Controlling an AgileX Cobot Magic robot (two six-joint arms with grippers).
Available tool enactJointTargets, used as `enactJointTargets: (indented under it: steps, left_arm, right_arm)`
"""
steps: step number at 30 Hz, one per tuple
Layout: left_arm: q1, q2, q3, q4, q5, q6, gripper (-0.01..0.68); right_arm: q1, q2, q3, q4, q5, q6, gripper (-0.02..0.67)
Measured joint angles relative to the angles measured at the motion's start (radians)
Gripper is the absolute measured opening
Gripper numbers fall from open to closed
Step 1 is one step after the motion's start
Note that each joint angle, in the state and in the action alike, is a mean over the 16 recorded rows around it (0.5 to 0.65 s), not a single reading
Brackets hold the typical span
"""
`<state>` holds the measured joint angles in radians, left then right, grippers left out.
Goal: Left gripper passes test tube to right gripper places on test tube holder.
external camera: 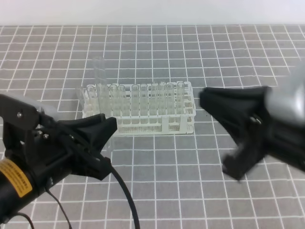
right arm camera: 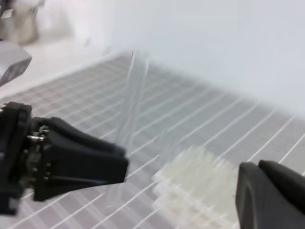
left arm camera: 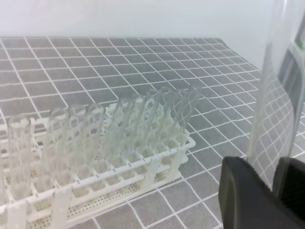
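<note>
- We see the left gripper (external camera: 107, 136) at the near left, closed on the test tube (external camera: 99, 83), which stands upright above its fingertips, in front of the rack's left end.
- In the left wrist view the tube (left arm camera: 274, 95) rises between the black fingers (left arm camera: 248, 195).
- The test tube holder (external camera: 178, 125) sits mid-table with clear tubes in its far rows.
- The right gripper (external camera: 214, 129) hovers at the right, blurred, jaws spread and holding nothing.

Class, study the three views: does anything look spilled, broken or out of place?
Nothing is spilled or visibly broken. The one oddity is a test tube held upright in the left gripper, outside the test tube holder, whose other tubes stand in a row.
</note>
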<state>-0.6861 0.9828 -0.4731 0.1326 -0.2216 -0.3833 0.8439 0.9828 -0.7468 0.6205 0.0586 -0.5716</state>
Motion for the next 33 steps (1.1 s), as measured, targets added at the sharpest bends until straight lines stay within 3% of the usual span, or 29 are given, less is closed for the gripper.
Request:
enactJointTargets:
  steps: [7,14,18,28,33]
  left_arm:
    - [0.000,-0.001,0.001,0.019,-0.008,0.005,0.051]
    - [0.001,-0.002,0.001,0.053,-0.009,0.006,0.045]
    - [0.001,-0.001,0.001,0.090,-0.013,0.006,0.051]
    - [0.000,0.000,0.000,0.168,-0.057,0.005,0.080]
    - [0.000,0.000,0.000,0.181,-0.083,0.005,0.080]
  right_arm:
    - [0.150,-0.092,0.176,-0.011,-0.316,-0.100,-0.013]
    - [0.247,-0.087,0.232,-0.011,-0.446,-0.111,0.016]
    - [0.268,-0.052,0.199,-0.010,-0.453,-0.073,0.092]
    - [0.274,0.076,0.064,-0.017,-0.459,0.006,0.369]
    - [0.274,0.155,-0.003,-0.016,-0.485,0.014,0.444]
